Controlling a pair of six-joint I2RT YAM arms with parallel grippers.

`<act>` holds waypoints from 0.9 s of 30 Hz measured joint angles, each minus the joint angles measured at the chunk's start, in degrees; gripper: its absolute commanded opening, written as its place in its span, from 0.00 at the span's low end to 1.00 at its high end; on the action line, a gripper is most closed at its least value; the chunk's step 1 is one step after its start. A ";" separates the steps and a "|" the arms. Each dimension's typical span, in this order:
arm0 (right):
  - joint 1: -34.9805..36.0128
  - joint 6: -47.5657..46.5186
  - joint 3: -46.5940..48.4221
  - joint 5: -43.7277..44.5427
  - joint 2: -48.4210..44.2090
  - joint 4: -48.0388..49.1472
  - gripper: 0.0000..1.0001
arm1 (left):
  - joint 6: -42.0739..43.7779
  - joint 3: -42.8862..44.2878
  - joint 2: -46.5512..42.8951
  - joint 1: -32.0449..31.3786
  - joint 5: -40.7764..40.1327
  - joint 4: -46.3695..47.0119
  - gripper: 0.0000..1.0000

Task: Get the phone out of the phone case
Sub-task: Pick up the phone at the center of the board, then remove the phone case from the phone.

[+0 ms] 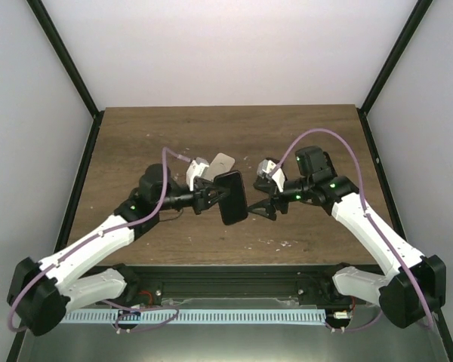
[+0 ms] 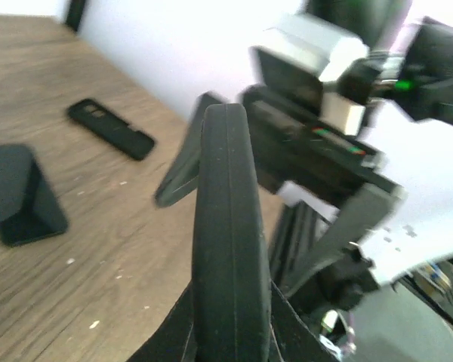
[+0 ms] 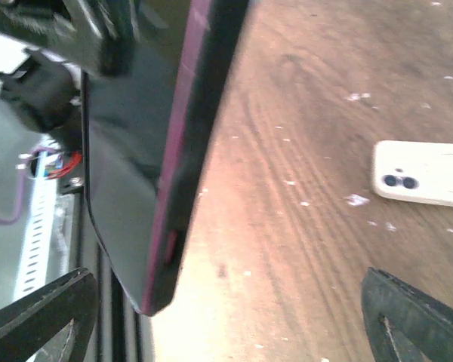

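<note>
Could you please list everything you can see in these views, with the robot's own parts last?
phone in case: one, black with a magenta edge, held above the table's middle
white phone: one, white, flat on the table behind it
dark phone: one, black, flat on the table
slim case-like item: one, black, on the table beyond the dark phone
table: one, brown wood
left gripper: one, black fingers shut on the phone in case
right gripper: one, black fingers open
</note>
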 measured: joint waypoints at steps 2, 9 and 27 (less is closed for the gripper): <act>0.02 -3.37 -0.52 -4.33 -0.70 -1.62 0.83 | 2.29 -0.85 -3.48 0.02 4.35 0.00 0.00; 0.74 -12.74 -0.94 -14.08 -0.50 -8.33 0.65 | 6.10 -0.83 -6.29 0.15 13.75 1.05 0.00; 2.54 -23.04 -2.05 -20.22 -2.21 -12.41 0.54 | -5.14 -2.27 2.36 2.99 20.63 17.55 0.00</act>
